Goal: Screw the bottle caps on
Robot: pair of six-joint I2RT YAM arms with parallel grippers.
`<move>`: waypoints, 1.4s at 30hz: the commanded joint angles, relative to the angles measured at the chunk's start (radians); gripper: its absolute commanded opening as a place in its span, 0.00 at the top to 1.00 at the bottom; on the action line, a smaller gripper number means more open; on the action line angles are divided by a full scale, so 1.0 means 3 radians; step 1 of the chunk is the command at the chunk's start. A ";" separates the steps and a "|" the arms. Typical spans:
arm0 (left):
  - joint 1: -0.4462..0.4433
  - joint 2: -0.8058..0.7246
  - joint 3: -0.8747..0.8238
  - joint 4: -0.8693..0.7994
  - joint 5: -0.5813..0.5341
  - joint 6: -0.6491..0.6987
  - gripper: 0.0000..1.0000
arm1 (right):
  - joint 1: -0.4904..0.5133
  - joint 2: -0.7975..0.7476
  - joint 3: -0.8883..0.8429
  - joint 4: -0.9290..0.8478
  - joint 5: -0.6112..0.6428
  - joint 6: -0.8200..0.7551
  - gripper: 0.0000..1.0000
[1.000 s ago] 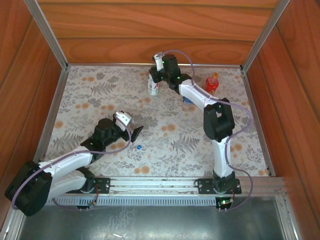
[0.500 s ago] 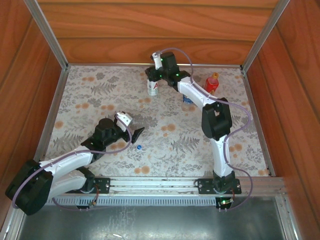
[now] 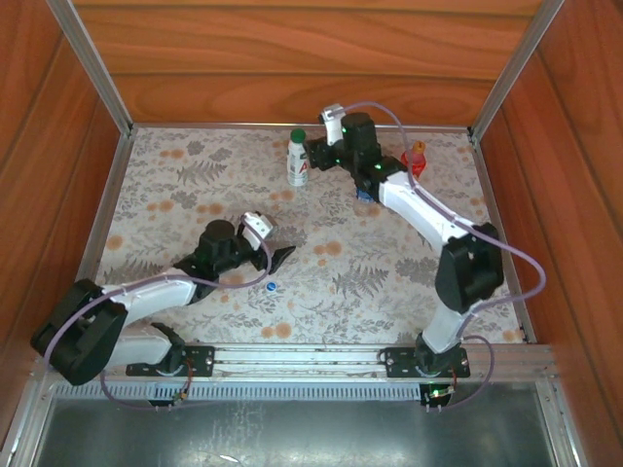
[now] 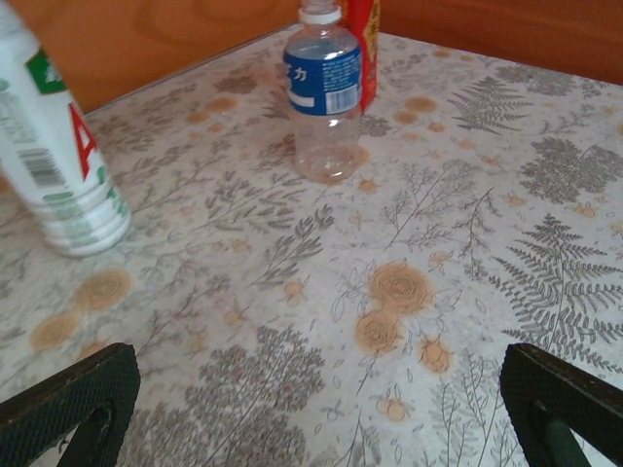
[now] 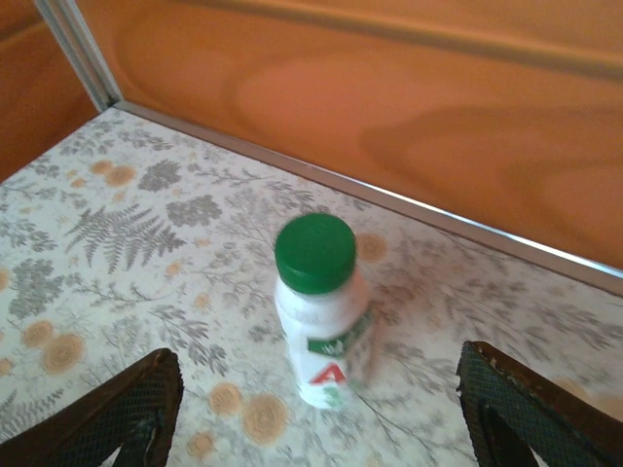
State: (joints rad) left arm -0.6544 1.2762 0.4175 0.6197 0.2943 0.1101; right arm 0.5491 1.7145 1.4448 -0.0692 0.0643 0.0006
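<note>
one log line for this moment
green cap on white bottle | right gripper open, apart | left gripper open near blue cap

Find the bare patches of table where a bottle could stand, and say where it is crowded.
Free: the far-left corner beside the white bottle; the middle between left gripper and right arm. Crowded: far right, round the red bottle.

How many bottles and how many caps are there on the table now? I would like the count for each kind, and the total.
Bottles: 3 (white bottle, red bottle, clear bottle)
Caps: 3 (green cap on the white bottle, orange cap on the red bottle, blue cap lying loose)
Total: 6
</note>
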 commanded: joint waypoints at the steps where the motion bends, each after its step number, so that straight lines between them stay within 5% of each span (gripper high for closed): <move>1: -0.0080 0.0175 0.0202 0.0236 0.0118 0.0080 0.00 | -0.0033 -0.0372 -0.0447 0.0079 0.0428 -0.0114 0.20; 7: -0.0183 0.0592 0.0506 0.0355 0.0184 0.0081 0.00 | -0.0177 -0.0786 -0.0948 -0.0111 0.0646 -0.0028 0.19; 16: -0.0259 0.0641 0.0516 0.0368 0.0163 0.0103 0.00 | -0.0491 -0.0485 -0.0997 -0.0242 0.0726 0.0116 0.21; 31: -0.0261 0.0683 0.0485 0.0368 0.0123 0.0158 0.00 | -0.0621 -0.0070 -0.0875 -0.0226 0.0446 0.0181 0.62; 42: -0.0259 0.0736 0.0513 0.0389 0.0049 0.0068 0.00 | -0.0546 -0.0455 -0.0920 -0.0524 0.0191 0.0190 0.69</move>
State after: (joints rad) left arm -0.7269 1.4773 0.5579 0.7162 0.3180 0.1406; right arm 0.3698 1.6314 1.1679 -0.1776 0.1642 0.0444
